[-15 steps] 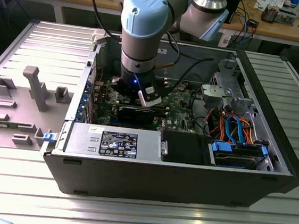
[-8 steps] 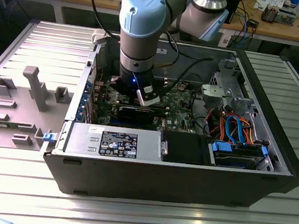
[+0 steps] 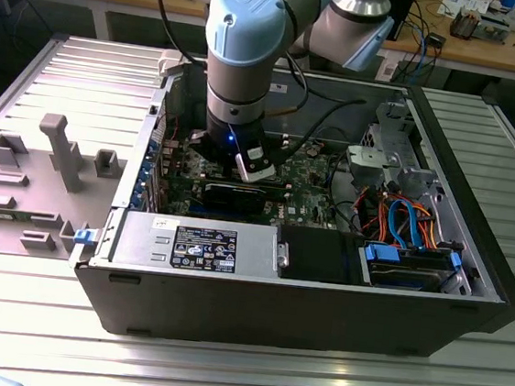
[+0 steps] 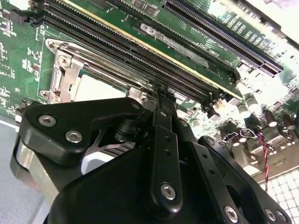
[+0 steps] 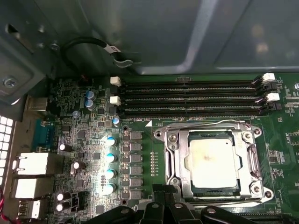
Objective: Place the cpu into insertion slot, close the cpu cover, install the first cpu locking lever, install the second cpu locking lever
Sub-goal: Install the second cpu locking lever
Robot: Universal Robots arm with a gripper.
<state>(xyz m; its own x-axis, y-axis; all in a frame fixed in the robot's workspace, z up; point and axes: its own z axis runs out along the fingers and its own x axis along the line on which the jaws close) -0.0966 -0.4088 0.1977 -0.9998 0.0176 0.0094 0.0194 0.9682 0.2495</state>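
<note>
Exterior view: the arm reaches into an open computer case (image 3: 470,271) at frame centre. First wrist view: the cpu (image 5: 211,161) sits in the insertion slot (image 5: 252,189), lower right, under the cpu cover (image 5: 176,154). Second wrist view: the end effector (image 4: 161,100) at centre; it is shut and holds nothing.

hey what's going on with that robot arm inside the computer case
A robot arm is working inside an open desktop computer case, its black gripper poised at the edge of the processor socket on the green motherboard. The square silver cpu already sits in the insertion slot, and the silvery metal cpu cover frames it.
</note>
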